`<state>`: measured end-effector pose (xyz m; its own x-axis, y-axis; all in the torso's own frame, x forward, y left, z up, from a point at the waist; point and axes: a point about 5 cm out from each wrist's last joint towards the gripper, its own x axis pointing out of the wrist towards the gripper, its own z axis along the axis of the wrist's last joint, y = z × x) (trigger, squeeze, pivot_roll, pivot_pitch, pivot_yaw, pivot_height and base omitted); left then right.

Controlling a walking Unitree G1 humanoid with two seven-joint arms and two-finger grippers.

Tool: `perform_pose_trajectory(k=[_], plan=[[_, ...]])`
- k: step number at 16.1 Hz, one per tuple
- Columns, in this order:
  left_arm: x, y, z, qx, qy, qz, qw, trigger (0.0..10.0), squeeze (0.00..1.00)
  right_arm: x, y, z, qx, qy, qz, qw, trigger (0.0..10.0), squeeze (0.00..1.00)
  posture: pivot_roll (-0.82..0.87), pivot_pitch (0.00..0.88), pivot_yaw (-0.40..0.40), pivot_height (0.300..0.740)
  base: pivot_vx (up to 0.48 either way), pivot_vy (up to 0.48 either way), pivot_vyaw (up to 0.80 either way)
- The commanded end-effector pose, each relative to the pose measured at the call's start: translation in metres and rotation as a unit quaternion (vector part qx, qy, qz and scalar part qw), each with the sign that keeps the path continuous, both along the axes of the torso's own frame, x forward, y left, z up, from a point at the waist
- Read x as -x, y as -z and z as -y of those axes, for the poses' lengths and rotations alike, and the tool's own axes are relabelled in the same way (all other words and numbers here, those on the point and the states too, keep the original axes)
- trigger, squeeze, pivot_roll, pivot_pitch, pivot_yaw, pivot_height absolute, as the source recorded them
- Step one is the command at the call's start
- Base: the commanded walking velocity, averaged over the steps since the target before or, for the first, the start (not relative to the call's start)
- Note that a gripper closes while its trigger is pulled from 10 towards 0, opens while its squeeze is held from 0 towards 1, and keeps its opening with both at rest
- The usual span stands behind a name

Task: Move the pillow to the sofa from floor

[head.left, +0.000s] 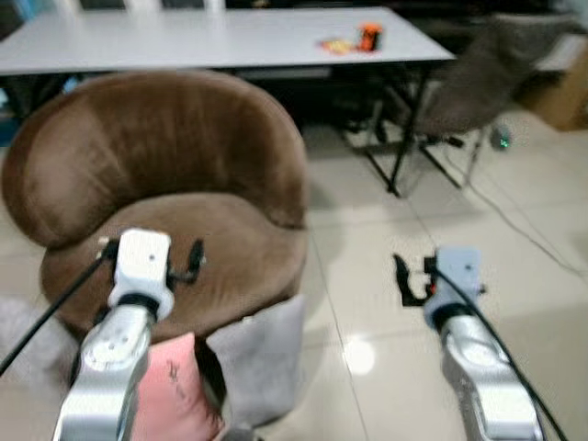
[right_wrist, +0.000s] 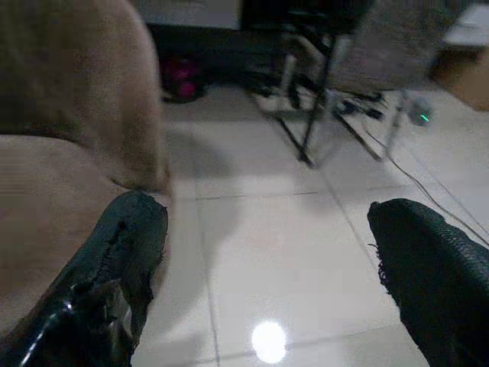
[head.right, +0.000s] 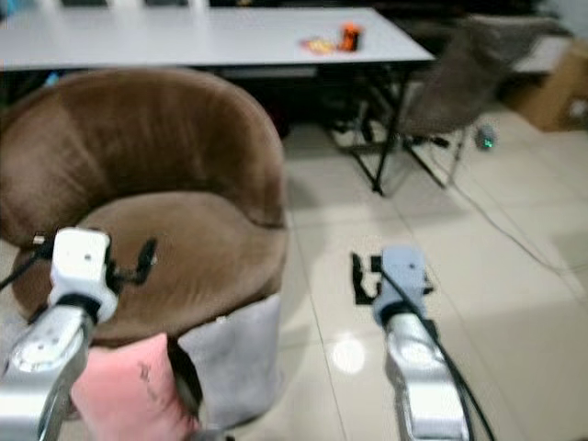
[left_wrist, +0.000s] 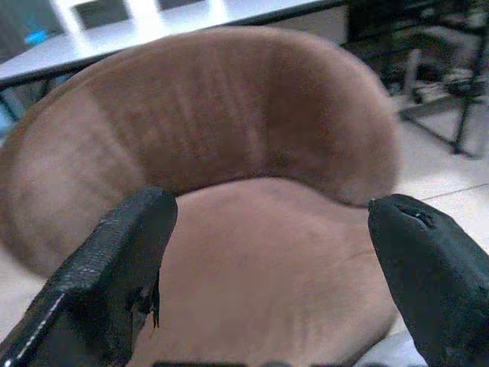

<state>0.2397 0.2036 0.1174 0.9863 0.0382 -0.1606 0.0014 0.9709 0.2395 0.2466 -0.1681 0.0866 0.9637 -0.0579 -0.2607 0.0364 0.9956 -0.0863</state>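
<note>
A pink pillow (head.left: 175, 390) stands on the floor against the front of the brown round sofa (head.left: 175, 156), partly behind my left arm. A grey pillow (head.left: 262, 354) leans beside it, on its right. My left gripper (head.left: 186, 263) hovers over the sofa seat (left_wrist: 267, 252), open and holding nothing. My right gripper (head.left: 409, 278) hangs over the tiled floor to the right of the sofa, also open and empty, with the sofa's side (right_wrist: 69, 153) near one finger.
A white table (head.left: 211, 37) stands behind the sofa with an orange item (head.left: 369, 37) on it. A grey draped chair (head.left: 478, 83), a cardboard box (head.left: 565, 92) and a floor cable (head.left: 514, 220) lie at the right. Bare tiles stretch right of the sofa.
</note>
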Motion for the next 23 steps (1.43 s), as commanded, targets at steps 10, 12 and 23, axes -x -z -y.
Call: perform_pose_trajectory(k=[10, 12, 23], plan=[[-0.01, -0.005, 0.008, -0.002, 0.007, 0.026, 1.0, 10.0, 0.0, -0.011, -0.005, 0.002, 0.017, -0.009, 0.029, 0.999, 10.0, 1.0, -0.06, 0.0, -0.026, 0.74, 0.0, -0.425, 0.8], [-0.01, -0.003, 0.008, -0.001, 0.011, 0.022, 1.0, 10.0, 0.0, -0.012, -0.005, 0.002, 0.021, -0.007, 0.032, 0.999, 10.0, 1.0, -0.06, 0.0, -0.025, 0.74, 0.0, -0.137, 0.8], [-0.012, -0.005, 0.01, 0.014, 0.032, 0.038, 0.999, 10.0, 0.0, -0.012, -0.005, 0.003, 0.025, 0.001, 0.04, 0.999, 10.0, 1.0, -0.07, 0.0, -0.021, 0.74, 0.168, 0.0, 0.3]])
